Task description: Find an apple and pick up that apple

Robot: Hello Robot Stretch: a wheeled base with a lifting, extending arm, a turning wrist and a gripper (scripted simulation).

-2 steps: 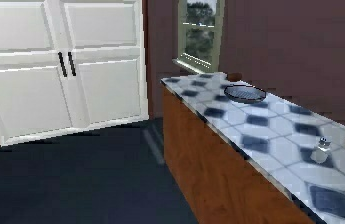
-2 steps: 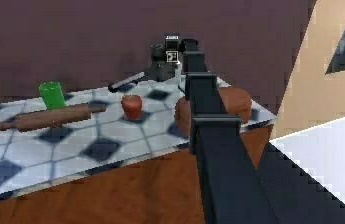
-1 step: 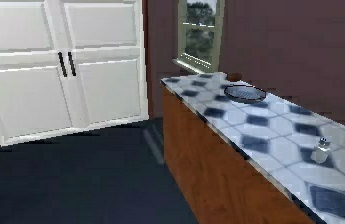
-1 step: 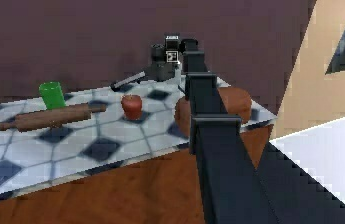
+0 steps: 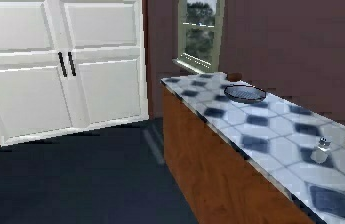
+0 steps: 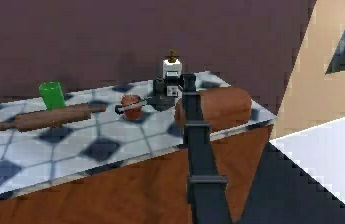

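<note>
Honestly, I cannot tell from my screens how the jaws stand. The gripper sits low over the counter with a small red, roundish thing at its fingers, which I take for the apple. Since the apple rests on the tiled top right at the gripper's far end, I cannot tell whether anything is held, or whether the fingers touch it or hang just beside it.

Behind the gripper I see the two white marker squares, and from them the dark arm runs down to the arm side view's bottom edge. Just right of the arm lies a brown loaf near the counter's end. Left of the apple a long brown rolling pin lies on the blue-and-white tiles, with a green cup standing behind it against the dark purple wall.

Looking forward, I see the same patterned countertop along the right, carrying a dark bowl and a small pale shaker. A window stands beyond it, white cabinet doors to the left, above a dark blue floor.
</note>
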